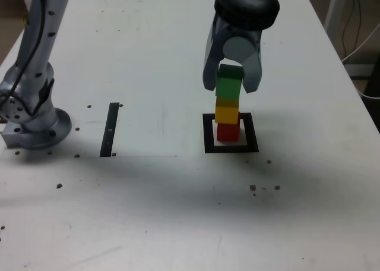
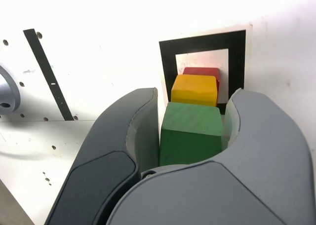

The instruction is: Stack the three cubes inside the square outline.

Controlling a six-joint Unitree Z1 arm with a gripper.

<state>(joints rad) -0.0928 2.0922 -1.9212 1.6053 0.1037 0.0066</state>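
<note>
We see the green cube just above the yellow cube and red cube inside the square outline. Our gripper is clamped on the green cube. A black strip lies on the white table.

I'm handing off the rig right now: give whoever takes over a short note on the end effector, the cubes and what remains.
End effector: shut on the green cube.
Green cube hovers just above the yellow cube, which sits on the red cube, inside the square outline.
Done: yellow stacked on red, slightly staggered.
Left: lower green onto yellow, release it and back away without nudging the stack.
</note>
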